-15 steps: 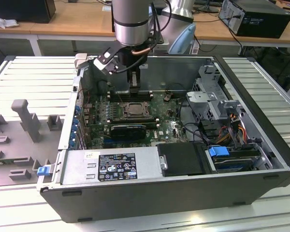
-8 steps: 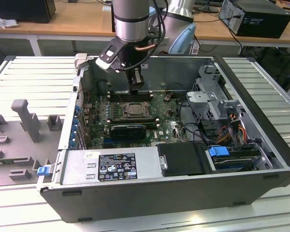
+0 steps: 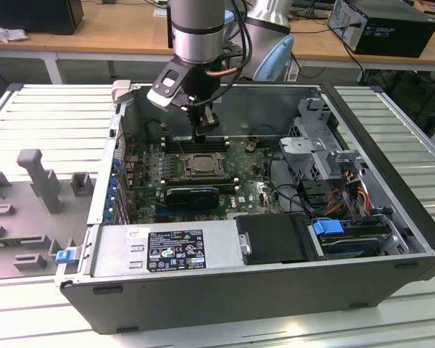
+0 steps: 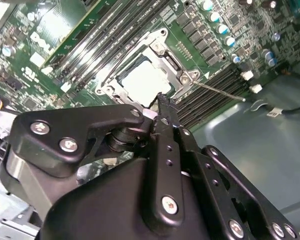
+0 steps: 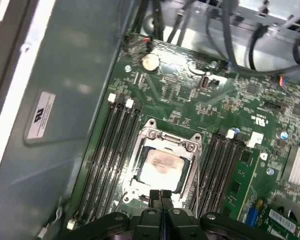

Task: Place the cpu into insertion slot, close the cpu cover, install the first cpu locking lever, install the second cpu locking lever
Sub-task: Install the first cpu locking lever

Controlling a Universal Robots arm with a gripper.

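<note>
Two memory slot banks (image 5: 107,155) hem the cpu cover (image 5: 169,137), end effector (image 5: 160,196) (clenched, empty) over its edge.

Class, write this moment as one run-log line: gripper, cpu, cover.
gripper: shut, empty, near cover edge | cpu: seated | cover: down around cpu

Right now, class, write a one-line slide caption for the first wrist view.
Shut gripper poised beside the cpu cover, which lies over the cpu on the green motherboard.

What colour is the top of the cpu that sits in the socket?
Pale silver-grey; the cpu shows best in the first wrist view.
</note>
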